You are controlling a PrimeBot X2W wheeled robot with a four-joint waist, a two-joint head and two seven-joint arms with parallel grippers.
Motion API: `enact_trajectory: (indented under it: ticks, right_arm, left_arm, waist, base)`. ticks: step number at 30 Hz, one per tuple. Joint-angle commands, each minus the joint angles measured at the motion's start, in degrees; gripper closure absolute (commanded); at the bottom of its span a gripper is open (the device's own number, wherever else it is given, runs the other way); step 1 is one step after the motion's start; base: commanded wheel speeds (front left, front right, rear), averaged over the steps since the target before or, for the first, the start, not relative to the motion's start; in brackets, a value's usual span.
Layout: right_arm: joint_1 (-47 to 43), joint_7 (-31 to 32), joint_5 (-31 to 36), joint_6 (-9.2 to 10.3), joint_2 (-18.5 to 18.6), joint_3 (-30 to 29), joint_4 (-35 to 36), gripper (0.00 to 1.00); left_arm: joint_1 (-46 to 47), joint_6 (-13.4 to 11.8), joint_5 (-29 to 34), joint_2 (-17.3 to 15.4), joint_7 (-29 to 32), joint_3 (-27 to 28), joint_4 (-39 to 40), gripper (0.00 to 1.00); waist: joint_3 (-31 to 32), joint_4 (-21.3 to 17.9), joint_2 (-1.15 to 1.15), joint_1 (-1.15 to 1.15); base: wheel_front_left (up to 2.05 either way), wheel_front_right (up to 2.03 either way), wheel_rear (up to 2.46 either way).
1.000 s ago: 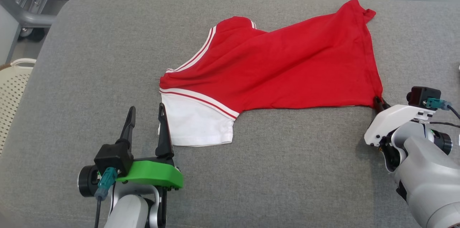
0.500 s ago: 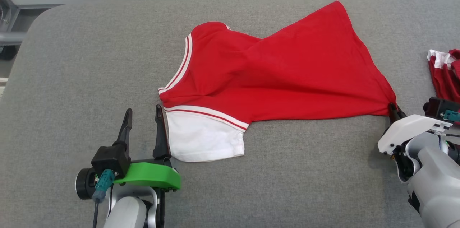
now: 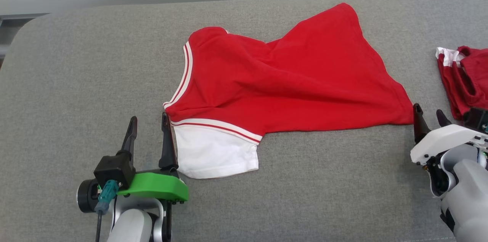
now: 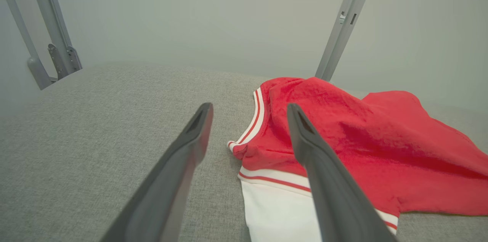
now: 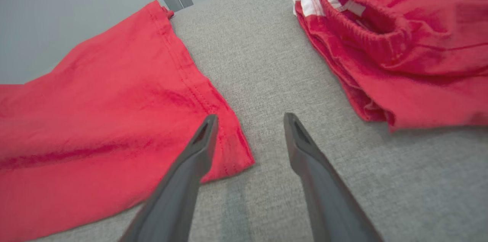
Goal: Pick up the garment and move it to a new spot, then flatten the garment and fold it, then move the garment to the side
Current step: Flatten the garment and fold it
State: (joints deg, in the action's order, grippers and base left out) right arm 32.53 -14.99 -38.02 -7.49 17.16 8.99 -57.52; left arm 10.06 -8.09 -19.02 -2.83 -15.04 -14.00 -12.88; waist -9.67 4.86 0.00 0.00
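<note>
The garment [image 3: 282, 82] is a red shirt with white-striped trim and one white sleeve [image 3: 213, 154], spread wrinkled across the grey padded surface [image 3: 95, 70]. My left gripper [image 3: 148, 125] stands open just left of the white sleeve, its right finger [image 4: 320, 165] at the sleeve's edge, with nothing between the fingers. My right gripper [image 3: 427, 114] is open beside the garment's near right hem corner [image 5: 232, 150]; its left finger sits over that corner and the cloth lies loose on the surface.
A second red garment with white trim [image 3: 463, 78] lies bunched at the right edge, close to my right gripper [image 5: 249, 122]. Grey metal frame posts [image 4: 343, 24] stand behind the surface. Bare grey fabric runs along the front and left.
My right gripper was shut on the garment's hem corner and has opened, letting it go. The head camera has swung right, bringing the second red garment into view. The left arm is unchanged.
</note>
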Motion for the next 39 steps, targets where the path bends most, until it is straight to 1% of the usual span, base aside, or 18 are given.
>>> enact_trajectory:
  ticks: [1, 6, 10, 15, 18, 23, 29, 34, 39]
  right_arm:
    - [-1.1, -0.3, 0.5, 0.0, 0.3, -0.3, 0.5, 0.0]
    - [-4.2, -0.3, 3.1, 0.0, 0.8, -4.4, 6.3, 0.0]
    - [-7.4, -0.2, 6.8, 0.0, 0.3, -8.7, 13.2, 0.0]
    - [-12.6, -0.2, 14.0, 0.0, -2.2, -14.2, 25.2, 0.0]
    - [-15.7, -0.3, 18.1, 0.0, -4.8, -15.9, 32.5, 0.0]
    - [-20.4, 0.6, 23.5, 0.0, -8.0, -14.7, 43.3, 0.0]
    - [-24.9, 2.8, 27.1, 0.0, -10.7, -11.3, 53.7, 0.0]
    - [-28.0, 4.3, 28.4, 0.0, -12.2, -9.1, 57.6, 0.0]
    - [-29.7, 4.7, 29.8, 0.0, -13.1, -7.8, 58.3, 0.0]
  left_arm:
    - [-0.5, 0.1, 0.4, -0.1, -0.1, 0.3, 0.0, 0.0]
    - [-1.2, 0.5, 0.5, -0.1, -0.1, 1.0, -0.3, 0.0]
    - [-1.7, 0.8, 0.6, -0.1, -0.1, 1.6, 0.2, 0.0]
    - [-2.4, 0.9, 0.6, -0.1, -0.1, 1.9, 0.6, 0.0]
    - [-2.7, 1.0, 0.8, -0.1, -0.1, 2.1, 0.5, 0.0]
    - [-3.2, 1.5, 0.7, -0.1, -0.1, 2.5, 0.0, 0.0]
    - [-4.3, 2.1, 0.4, -0.1, -0.1, 2.6, -0.1, 0.0]
    - [-5.6, 2.8, 0.6, -0.3, -0.1, 2.9, -0.1, 0.0]
    - [-7.0, 3.0, 1.0, -0.6, -0.1, 3.0, 0.4, 0.0]
  waist:
    - [0.3, -0.3, 0.0, 0.0]
    - [0.9, -0.9, 0.0, 0.0]
    - [1.7, -1.4, 0.0, 0.0]
    - [3.1, -2.4, 0.0, 0.0]
    - [4.1, -3.0, 0.0, 0.0]
    - [5.6, -3.6, 0.0, 0.0]
    - [6.6, -3.4, 0.0, 0.0]
    - [6.9, -2.8, 0.0, 0.0]
    - [7.2, -2.3, 0.0, 0.0]
  base:
    - [0.0, 0.0, 0.0]
    - [0.0, 0.0, 0.0]
    - [0.0, 0.0, 0.0]
    - [0.0, 0.0, 0.0]
    - [0.0, 0.0, 0.0]
    - [0.0, 0.0, 0.0]
    - [0.0, 0.0, 0.0]
    - [0.0, 0.0, 0.0]
    - [0.0, 0.0, 0.0]
